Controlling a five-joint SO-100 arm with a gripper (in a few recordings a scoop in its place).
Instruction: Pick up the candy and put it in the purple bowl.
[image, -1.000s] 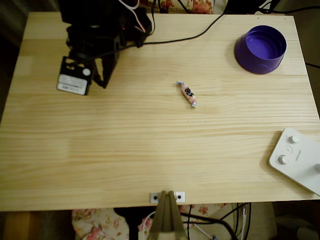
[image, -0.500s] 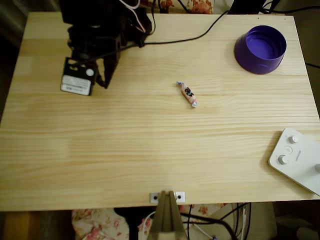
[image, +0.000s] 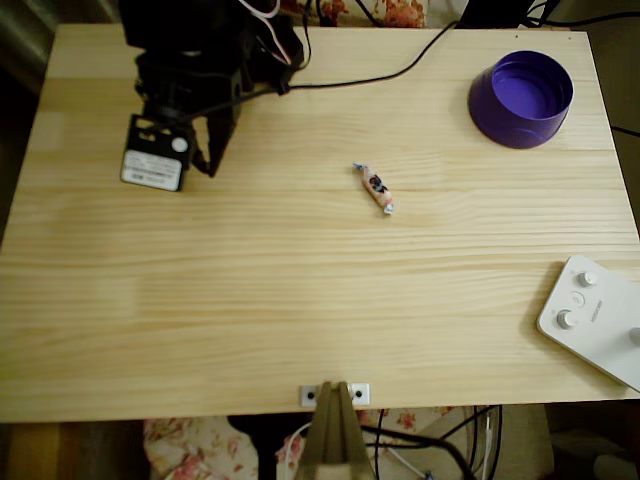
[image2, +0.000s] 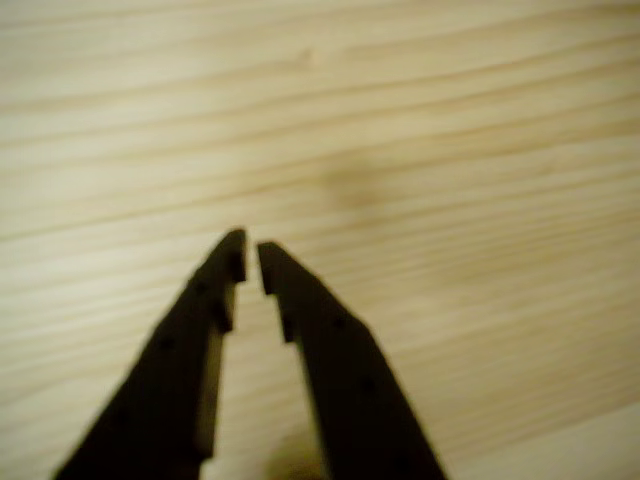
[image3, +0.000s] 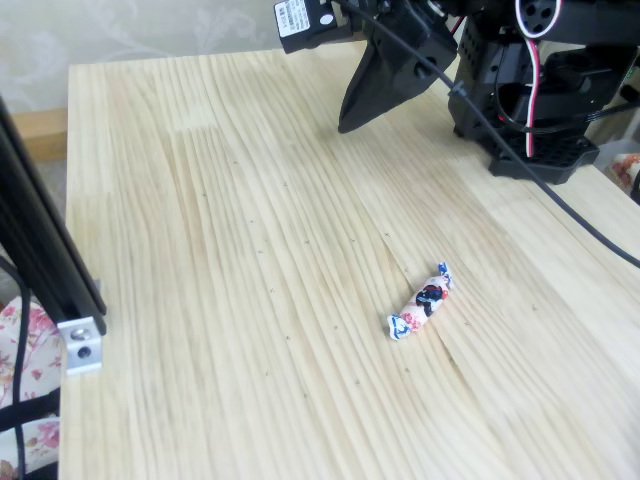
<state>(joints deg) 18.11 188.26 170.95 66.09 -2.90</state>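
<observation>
Overhead view: the candy lies alone near the middle of the pale wooden table, angled diagonally, touching nothing. The black gripper sits well apart from it, toward the upper left corner of the table, pointing down at bare wood. The purple bowl stands upright at the upper right corner, far from both candy and gripper, its inside bare. In the wrist view the gripper has its two dark fingers drawn nearly together with only a narrow slit between the tips, grasping nothing, above plain wood grain. The fixed view shows the candy in the foreground and the gripper hanging near the far edge.
</observation>
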